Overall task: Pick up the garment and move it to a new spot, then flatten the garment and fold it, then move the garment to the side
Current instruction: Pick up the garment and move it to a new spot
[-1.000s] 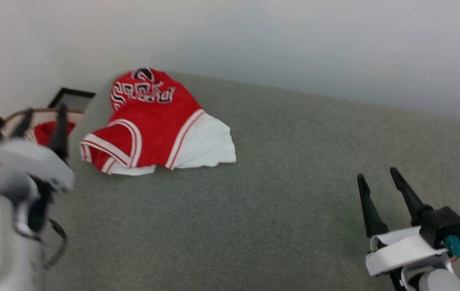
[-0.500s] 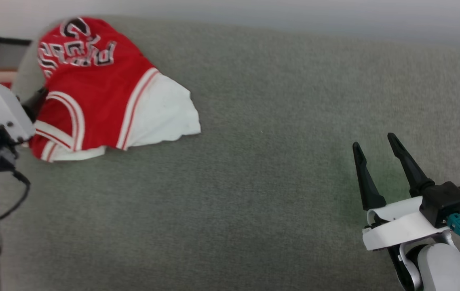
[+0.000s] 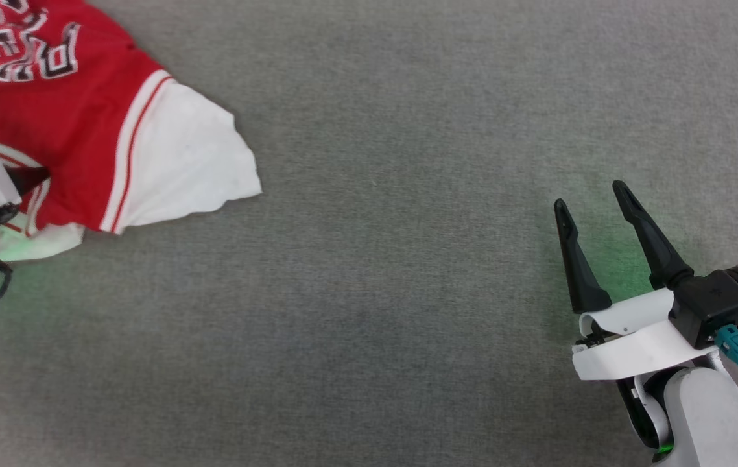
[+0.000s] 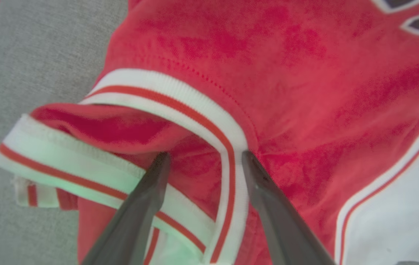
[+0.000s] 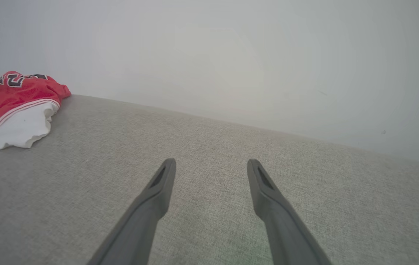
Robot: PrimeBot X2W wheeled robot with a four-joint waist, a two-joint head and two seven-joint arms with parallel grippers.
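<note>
At the far left edge of the grey fabric surface (image 3: 369, 292) lies the crumpled red basketball jersey (image 3: 71, 110). Left gripper (image 4: 205, 154): jaws wide, poised over the striped armhole trim (image 4: 194, 110), nothing gripped. Right gripper (image 3: 591, 196): wide, empty, well apart. Assessment: light, limp cloth; the ribbed trim offers the firmest hold.

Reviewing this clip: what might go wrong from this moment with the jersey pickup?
1. The open left gripper straddles a folded striped trim of the garment; closing may catch just one layer, so it could slip on lifting.
2. The right gripper sits open far across the grey surface, so a one-handed lift would likely leave it bunched.
</note>
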